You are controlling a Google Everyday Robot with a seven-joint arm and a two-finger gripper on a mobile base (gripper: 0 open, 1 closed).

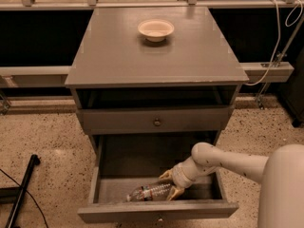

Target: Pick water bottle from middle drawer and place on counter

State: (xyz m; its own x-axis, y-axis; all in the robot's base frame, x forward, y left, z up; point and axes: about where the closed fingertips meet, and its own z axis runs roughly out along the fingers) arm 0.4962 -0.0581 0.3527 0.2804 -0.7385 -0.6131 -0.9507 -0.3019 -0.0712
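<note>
1. Speckled floor (42,146): runs all round the cabinet.
2. Counter (156,56): flat grey top of the cabinet. I see only the bowl on it.
3. Robot arm (228,161): white, enters from the lower right and reaches over the drawer's right wall, down into the box.
4. Middle drawer (156,212): pulled well out and open at the top. The front wall crosses the near edge of my view below the bottle.
5. Shallow drawer front (123,121): shut, with a round dark knob, directly above the open drawer and overhanging its rear part.
6. Black pole (21,194): slants across the floor at the left, well apart from the cabinet.
7. Cable (275,37): pale, hangs down by the rail at the right.
8. Bowl (156,29): cream, upright, at the back middle of the counter.
9. Water bottle (147,193): clear, lying on its side on the drawer bottom just behind the front wall.
10. Gripper (168,185): inside the drawer at the bottle's right end, its fingers (165,175) spread, one either side of that end. I cannot tell whether they touch it.
</note>
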